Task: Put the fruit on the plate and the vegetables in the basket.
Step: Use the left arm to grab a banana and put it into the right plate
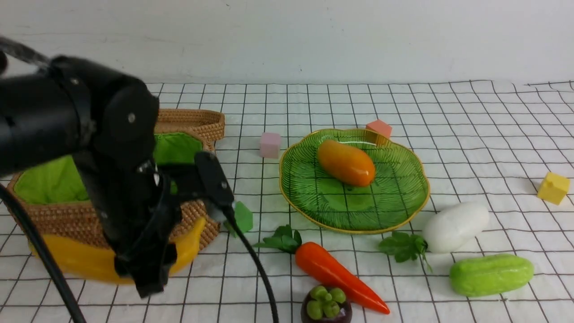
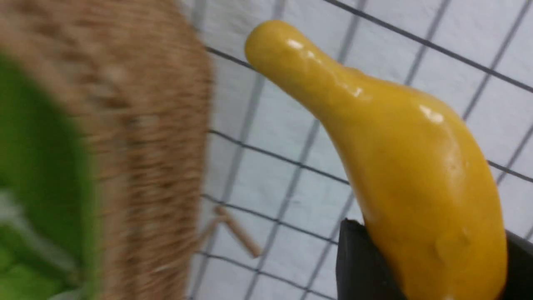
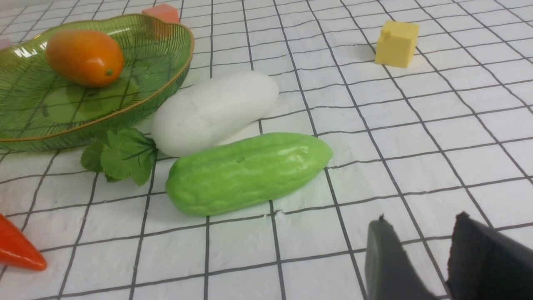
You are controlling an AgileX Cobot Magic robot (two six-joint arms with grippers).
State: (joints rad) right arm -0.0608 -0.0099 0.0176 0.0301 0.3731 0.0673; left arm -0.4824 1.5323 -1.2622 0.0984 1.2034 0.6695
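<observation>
One banana [image 1: 71,260] is held above the worktop [image 1: 493,134] in front of the near wall of the basket [image 1: 54,217], its long axis running along that wall. The left gripper [image 2: 433,271] straddles it crosswise, jaws pinching both flanks. The plate [image 1: 399,188], holding the mango [image 1: 346,162], sits well to the right. The right gripper [image 3: 424,246], jaws spread and empty, hangs near the cucumber [image 3: 245,171].

Front view: from the robot's side, between the arms, facing forward over the whole worktop [image 1: 448,112]; the left arm [image 1: 67,112] looms close.
Left wrist view: very near, looking past the left fingers [image 2: 362,266] along the banana [image 2: 416,175] between them; the basket [image 2: 158,125] is blurred beyond.
Right wrist view: low, looking beyond the right fingers [image 3: 391,266] towards the cucumber [image 3: 245,171], radish [image 3: 212,110] and plate [image 3: 175,62].
Shared: front and right wrist both show those three; front and left wrist both show banana and basket.
</observation>
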